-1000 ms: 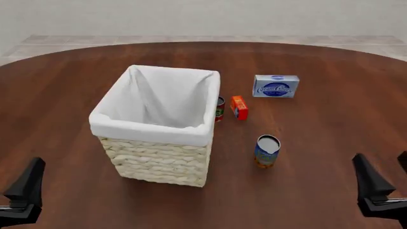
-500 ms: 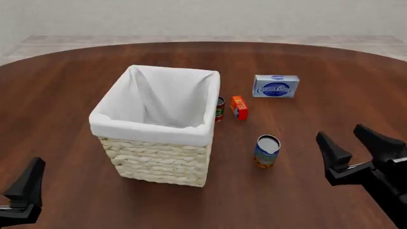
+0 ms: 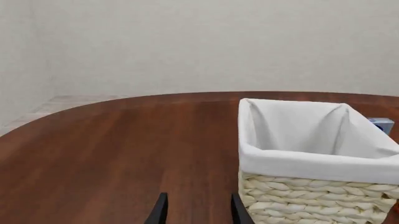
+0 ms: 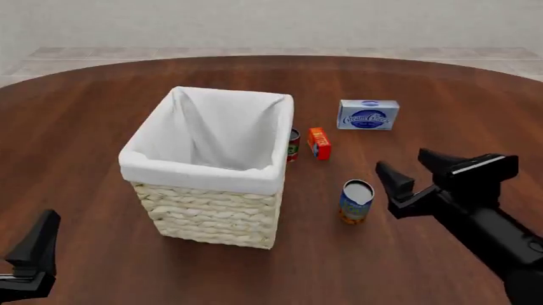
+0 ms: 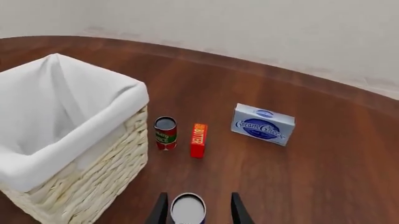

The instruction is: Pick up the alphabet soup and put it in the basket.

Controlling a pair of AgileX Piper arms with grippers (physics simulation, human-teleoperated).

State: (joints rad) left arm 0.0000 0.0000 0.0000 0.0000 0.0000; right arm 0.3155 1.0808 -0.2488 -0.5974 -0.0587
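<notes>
My right gripper (image 4: 405, 170), fingers parted and empty, sits at the alphabet soup's (image 4: 357, 201) 3 o'clock; only its wrist view shows the can (image 5: 188, 208) between them.

Setting: I am looking at a bare simulated room, a round dark wooden table (image 4: 102, 114) sitting before plain pale walls (image 3: 199, 42), tiled floor (image 4: 85, 54) showing beyond the table.

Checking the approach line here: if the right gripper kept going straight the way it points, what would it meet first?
Most likely the alphabet soup. In the right wrist view the can sits between the open fingers of the right gripper, nearer the left one, not yet touched. The red-and-green can and orange box lie farther along; exact depth is unclear.
</notes>
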